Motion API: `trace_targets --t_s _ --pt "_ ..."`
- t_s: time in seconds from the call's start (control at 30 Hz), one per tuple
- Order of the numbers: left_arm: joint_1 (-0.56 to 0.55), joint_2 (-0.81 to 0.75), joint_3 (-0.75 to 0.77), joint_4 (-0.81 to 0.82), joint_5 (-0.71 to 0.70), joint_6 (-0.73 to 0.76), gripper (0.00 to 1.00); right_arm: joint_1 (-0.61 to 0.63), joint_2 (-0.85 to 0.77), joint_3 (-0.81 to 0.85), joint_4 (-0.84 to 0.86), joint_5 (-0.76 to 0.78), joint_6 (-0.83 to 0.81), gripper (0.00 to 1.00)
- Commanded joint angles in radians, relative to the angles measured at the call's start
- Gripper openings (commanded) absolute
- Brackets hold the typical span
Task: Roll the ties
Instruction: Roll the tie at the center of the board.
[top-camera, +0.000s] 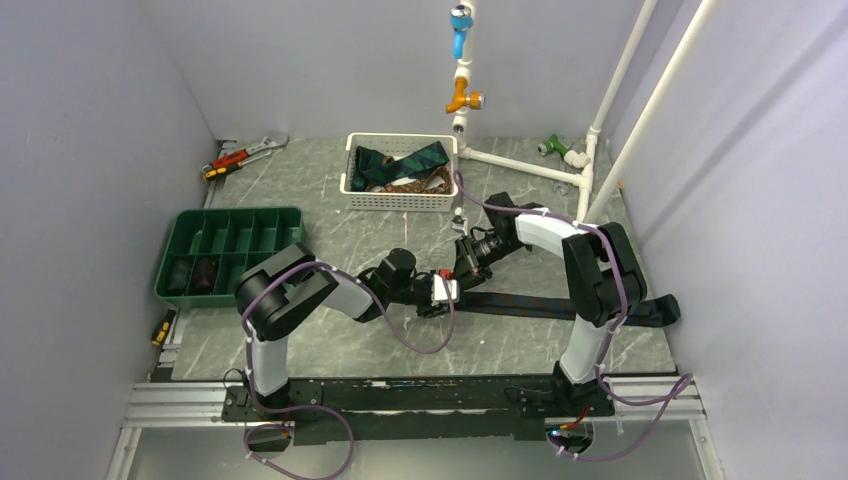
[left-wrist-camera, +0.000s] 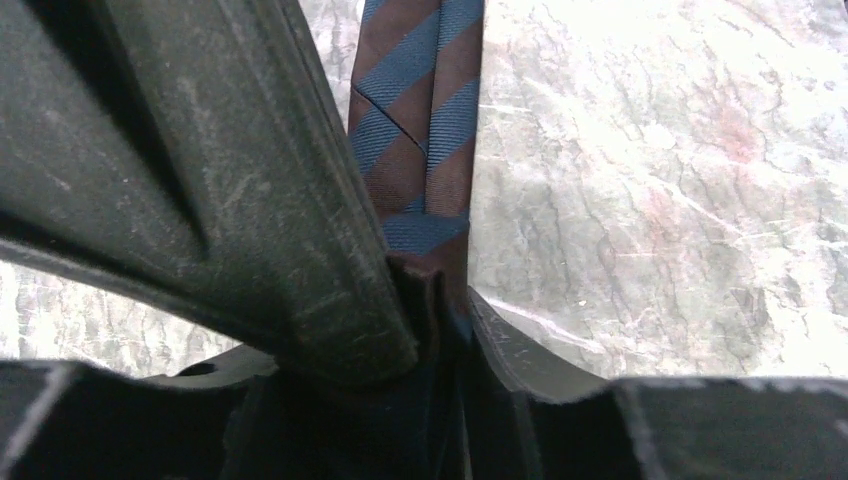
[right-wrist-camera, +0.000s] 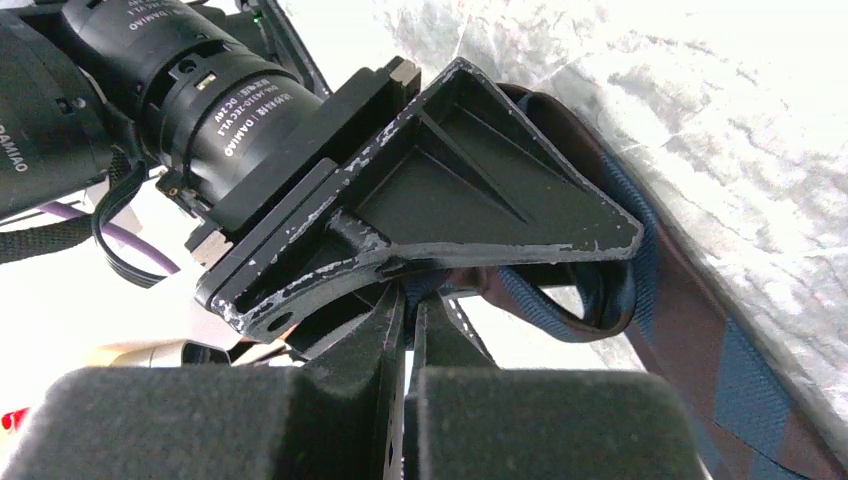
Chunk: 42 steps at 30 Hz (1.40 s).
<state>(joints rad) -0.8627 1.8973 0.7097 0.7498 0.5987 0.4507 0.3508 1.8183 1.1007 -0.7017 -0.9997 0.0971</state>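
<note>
With left jaws closing on the striped tie at the middle of the counter and right jaws near-closed beside it, hold unclear, wind tightly and squarely toward the length trailing right.

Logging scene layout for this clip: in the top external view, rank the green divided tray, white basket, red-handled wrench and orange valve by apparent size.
1. green divided tray
2. white basket
3. red-handled wrench
4. orange valve; it sits up the white pipe, perhaps nearer the camera, so its real size is unsure.
</note>
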Motion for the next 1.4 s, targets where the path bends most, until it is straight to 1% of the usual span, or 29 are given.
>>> trace_targets --t_s 0.0,0.07,0.17,0.3,0.5,0.67,0.7,0.83,0.87,0.97,1.07,1.1,1.17,1.2,1.3,1.37 --pt "0.006 -0.01 -0.006 -0.161 0.037 0.029 0.42 -0.014 -0.031 0.04 -0.043 0.007 -0.05 0.0" --pt "0.013 -0.031 -0.023 -0.186 0.03 0.033 0.39 -0.029 -0.029 0.035 -0.065 0.034 -0.072 0.0" --pt "0.016 -0.054 -0.047 -0.211 0.025 0.053 0.38 -0.058 -0.02 0.029 -0.083 0.077 -0.088 0.0" --pt "0.018 -0.063 -0.055 -0.237 0.012 0.058 0.36 -0.069 0.007 0.04 -0.129 0.123 -0.159 0.0" --pt "0.023 -0.055 -0.052 -0.24 0.023 0.06 0.35 -0.069 0.049 0.027 -0.106 0.246 -0.179 0.0" --pt "0.028 -0.053 -0.05 -0.235 0.039 0.053 0.33 -0.067 0.082 -0.004 -0.027 0.35 -0.176 0.0" --pt "0.03 -0.057 -0.051 -0.229 0.045 0.049 0.35 -0.068 0.096 -0.006 -0.018 0.373 -0.175 0.0" --pt "0.08 -0.13 -0.118 -0.128 0.115 0.001 0.64 -0.066 0.142 -0.001 -0.008 0.427 -0.18 0.0" --pt "0.098 -0.146 -0.131 -0.117 0.115 -0.009 0.68 -0.063 0.144 -0.003 -0.006 0.438 -0.183 0.0" --pt "0.154 -0.168 -0.148 -0.112 0.147 -0.014 0.74 -0.056 0.15 -0.003 -0.008 0.448 -0.186 0.0" --pt "0.165 -0.159 -0.142 -0.14 0.145 0.031 0.77 -0.05 0.148 -0.005 -0.003 0.457 -0.185 0.0" --pt "0.164 -0.148 -0.14 -0.13 0.145 0.028 0.79 -0.051 0.149 -0.005 -0.003 0.456 -0.181 0.0" --pt "0.151 -0.135 -0.113 -0.123 0.146 0.015 0.89 -0.05 0.148 -0.002 -0.006 0.436 -0.18 0.0" --pt "0.134 -0.128 -0.095 -0.13 0.134 0.01 0.92 -0.049 0.141 -0.004 -0.003 0.429 -0.18 0.0" --pt "0.087 -0.098 -0.038 -0.121 0.122 -0.026 0.96 -0.047 0.124 -0.006 0.003 0.406 -0.177 0.0" --pt "0.059 -0.06 -0.005 -0.106 0.113 -0.056 0.95 -0.047 0.115 -0.001 -0.001 0.387 -0.175 0.0"
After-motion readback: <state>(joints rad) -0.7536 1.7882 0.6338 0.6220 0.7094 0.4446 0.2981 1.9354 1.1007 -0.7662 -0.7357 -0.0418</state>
